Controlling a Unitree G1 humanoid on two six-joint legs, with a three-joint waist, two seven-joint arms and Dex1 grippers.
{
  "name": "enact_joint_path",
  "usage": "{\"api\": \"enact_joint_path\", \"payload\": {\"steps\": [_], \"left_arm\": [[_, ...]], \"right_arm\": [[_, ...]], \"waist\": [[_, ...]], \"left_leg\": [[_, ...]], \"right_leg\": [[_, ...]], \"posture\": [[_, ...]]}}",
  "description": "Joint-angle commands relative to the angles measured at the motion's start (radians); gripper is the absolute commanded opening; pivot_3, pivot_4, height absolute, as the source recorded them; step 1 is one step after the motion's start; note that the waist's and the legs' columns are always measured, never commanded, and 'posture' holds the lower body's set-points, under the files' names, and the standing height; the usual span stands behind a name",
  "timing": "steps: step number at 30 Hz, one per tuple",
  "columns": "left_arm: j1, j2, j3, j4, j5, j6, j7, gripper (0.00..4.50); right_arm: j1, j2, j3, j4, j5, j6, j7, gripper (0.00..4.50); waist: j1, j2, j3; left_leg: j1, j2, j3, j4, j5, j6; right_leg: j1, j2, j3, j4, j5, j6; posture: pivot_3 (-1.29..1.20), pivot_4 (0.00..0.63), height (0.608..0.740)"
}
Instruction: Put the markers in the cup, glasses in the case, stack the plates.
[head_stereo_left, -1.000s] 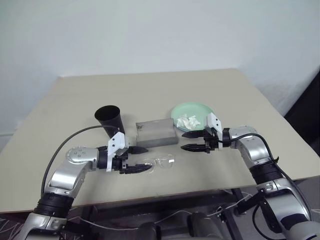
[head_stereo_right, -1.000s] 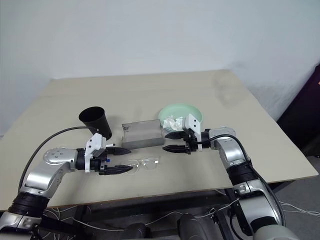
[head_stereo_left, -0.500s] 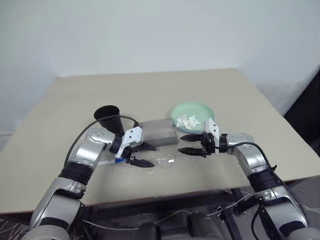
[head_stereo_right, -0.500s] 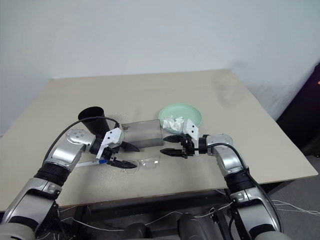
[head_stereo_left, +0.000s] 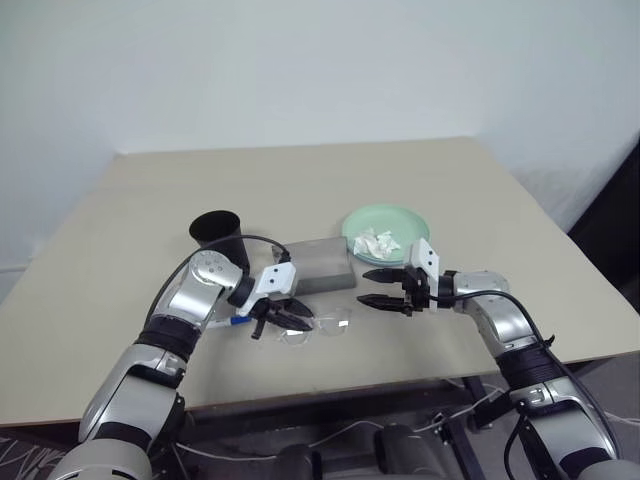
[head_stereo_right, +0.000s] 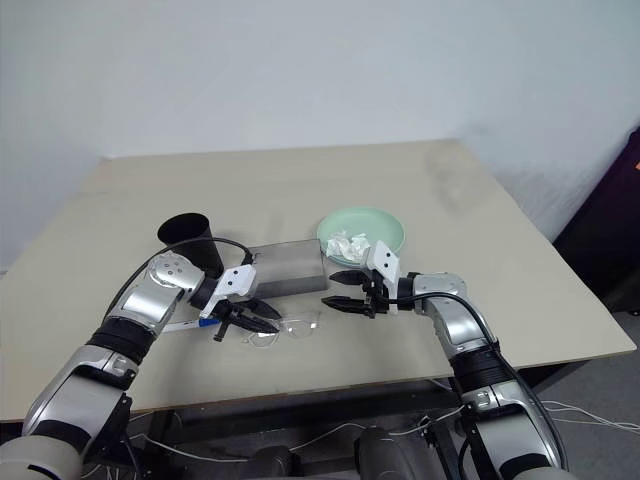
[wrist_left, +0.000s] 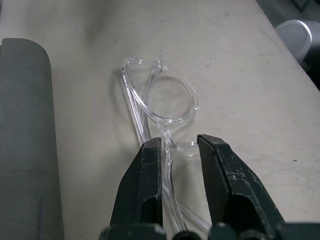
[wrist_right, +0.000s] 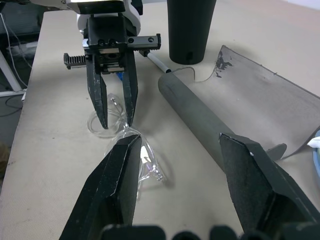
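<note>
The clear-framed glasses (head_stereo_left: 318, 327) lie on the table in front of the grey case (head_stereo_left: 320, 264). My left gripper (head_stereo_left: 298, 320) points down at their middle. In the left wrist view its fingers (wrist_left: 148, 186) stand narrowly apart astride the glasses (wrist_left: 167, 100), with a gap still showing. My right gripper (head_stereo_left: 378, 287) hovers open just right of the case, empty. The case's flap (wrist_right: 265, 95) lies open. A blue-capped marker (head_stereo_left: 230, 322) lies under my left wrist. The black cup (head_stereo_left: 218, 236) stands left of the case. The mint green plate (head_stereo_left: 400, 219) sits behind my right gripper.
A white tissue wad (head_stereo_left: 377, 241) lies in the green plate. The beige table (head_stereo_left: 300, 180) has free room behind the objects and on its left side. Its front edge runs close below the glasses.
My left arm swung in over the glasses, tipped its gripper downward and narrowed its fingers round the frame. The blue-capped marker came into view. My right gripper stayed where it was.
</note>
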Motion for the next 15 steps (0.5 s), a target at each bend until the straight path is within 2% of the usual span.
{"api": "enact_joint_path", "payload": {"steps": [1, 15], "left_arm": [[-0.035, -0.011, 0.012, 0.01, 0.013, -0.022, 0.019, 1.11], [-0.055, -0.038, 0.048, 0.008, -0.017, 0.007, 0.029, 1.11]], "right_arm": [[-0.015, 0.001, -0.019, -0.038, 0.026, -0.02, -0.007, 2.68], [-0.01, 0.002, -0.014, -0.035, 0.019, -0.027, -0.016, 2.68]], "waist": [[0.0, 0.0, 0.0], [0.0, 0.0, 0.0]], "left_leg": [[0.0, 0.0, 0.0, 0.0, 0.0, 0.0], [0.0, 0.0, -0.001, 0.001, 0.0, 0.0]], "right_leg": [[0.0, 0.0, 0.0, 0.0, 0.0, 0.0], [0.001, 0.0, 0.0, 0.0, 0.0, 0.0]], "posture": [[0.0, 0.0, 0.737], [0.0, 0.0, 0.737]]}}
